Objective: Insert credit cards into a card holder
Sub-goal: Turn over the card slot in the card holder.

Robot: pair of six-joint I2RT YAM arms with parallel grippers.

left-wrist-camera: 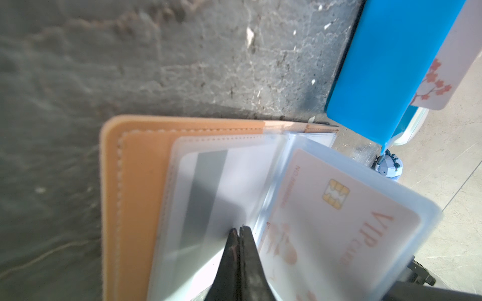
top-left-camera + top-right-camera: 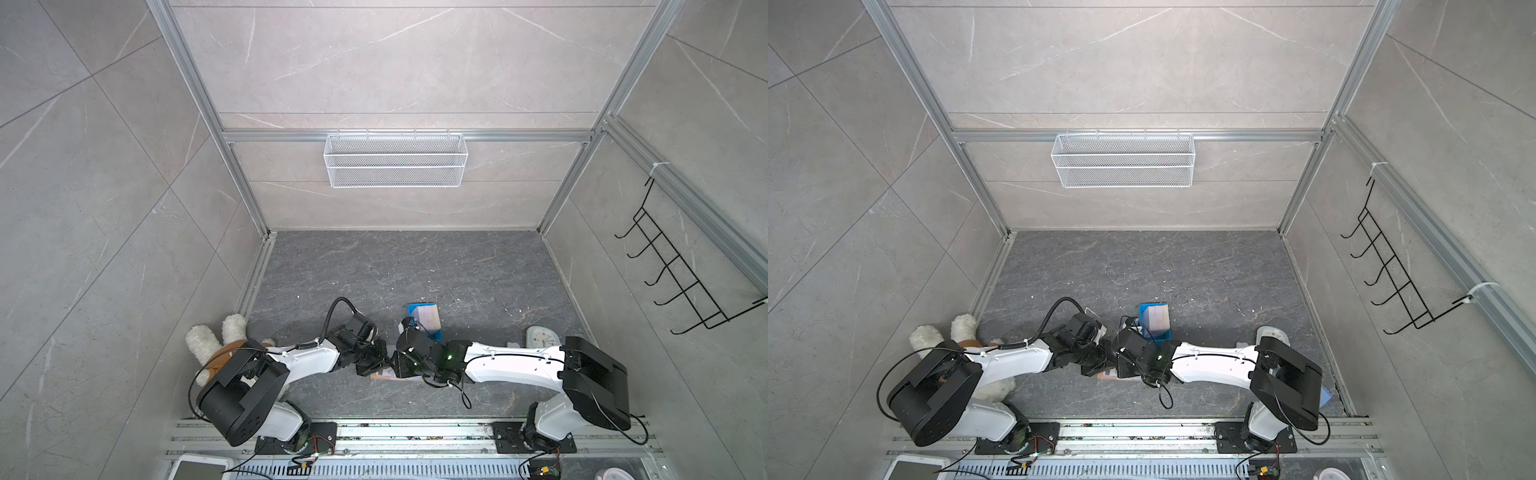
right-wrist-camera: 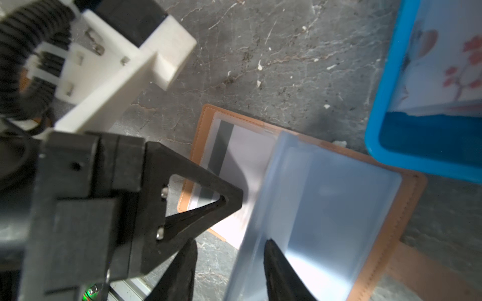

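A: Where does the job stand?

B: The card holder (image 1: 135, 195) lies open on the table (image 2: 415, 266), just beside the blue tray (image 1: 378, 65), where a flower-printed card (image 1: 443, 65) waits. The striped card (image 1: 208, 187) sits in the flat sleeve. In the right wrist view, though, a white corner seems to poke past the holder's edge, so I judge it not fully home.

A: And the grippers?

B: The left gripper (image 1: 239, 230) is closed with nothing seen between its jaws, its tips down on that striped card. The right gripper (image 3: 230, 241) has its jaws apart. The raised sleeves (image 3: 326, 208), which hold the VIP card (image 1: 339, 221), stand by one finger, unpinched.

A: How to finish it well?

B: Push along the card's length, flat and gently; the sleeve looks slick and may buckle. Holding the raised pages clear of the pocket should help.

A: The surroundings?

B: A dark stone-look table flecked with white crumbs, and pale tiled walls on an aluminium frame. There's a white wire basket (image 2: 395, 160) at the back, a black hook rack (image 2: 673, 266) at the side, and a plush toy (image 2: 203, 343) near the left arm.
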